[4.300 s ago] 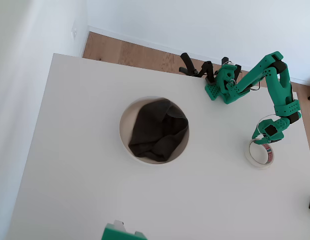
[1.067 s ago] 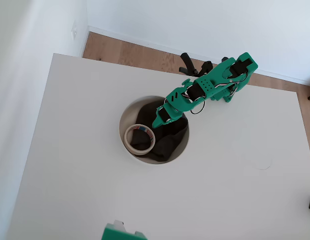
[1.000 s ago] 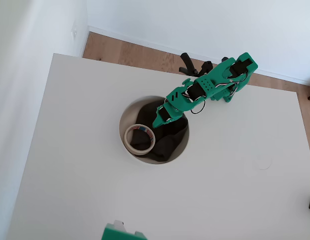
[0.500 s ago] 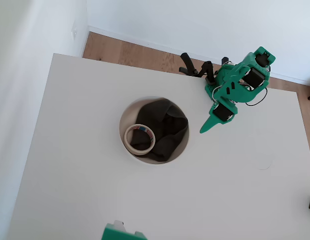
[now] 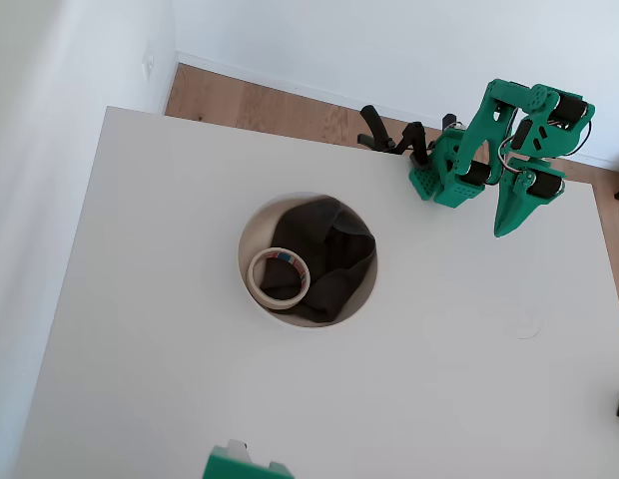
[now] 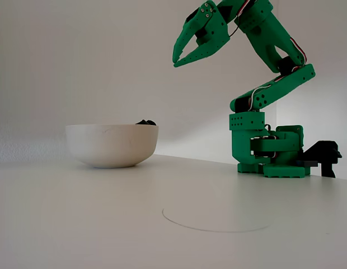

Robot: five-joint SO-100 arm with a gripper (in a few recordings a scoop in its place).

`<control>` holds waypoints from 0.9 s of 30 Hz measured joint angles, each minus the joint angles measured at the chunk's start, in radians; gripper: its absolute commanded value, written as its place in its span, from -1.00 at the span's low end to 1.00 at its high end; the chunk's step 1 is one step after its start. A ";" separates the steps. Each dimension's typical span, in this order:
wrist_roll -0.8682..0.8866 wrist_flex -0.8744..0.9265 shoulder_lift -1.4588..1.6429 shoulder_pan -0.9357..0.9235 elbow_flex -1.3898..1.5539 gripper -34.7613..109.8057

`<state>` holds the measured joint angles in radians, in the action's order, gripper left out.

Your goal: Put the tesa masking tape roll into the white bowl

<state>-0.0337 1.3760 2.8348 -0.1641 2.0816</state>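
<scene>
The tesa masking tape roll (image 5: 256, 280) lies flat inside the white bowl (image 5: 242, 249), in its front left part, partly on a dark cloth (image 5: 324, 254). My green gripper (image 5: 502, 230) hovers far to the right of the bowl, near the arm's base (image 5: 449, 180), with nothing in it. In the fixed view the gripper (image 6: 175, 61) hangs high above the table, pointing down-left, its fingertips together. There the bowl (image 6: 112, 145) stands at the left, with a bit of the cloth (image 6: 145, 122) showing over its rim; the tape is hidden inside.
A faint circle mark (image 5: 524, 324) lies on the white table at the right, and shows in the fixed view (image 6: 215, 221) too. A black clamp (image 5: 389, 135) sits at the back edge. A green object (image 5: 240, 464) pokes in at the front edge.
The tape went from the table's right side into the bowl and was let go. Since then the gripper has pulled out of the bowl, swung right and risen, empty.
</scene>
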 measured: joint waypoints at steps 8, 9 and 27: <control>-0.017 0.000 0.313 0.014 0.360 -0.64; -0.017 0.000 0.341 0.014 0.394 -0.64; 0.029 -0.041 0.548 0.067 0.764 -0.64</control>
<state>-0.0046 1.3346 3.3824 -0.0966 2.8455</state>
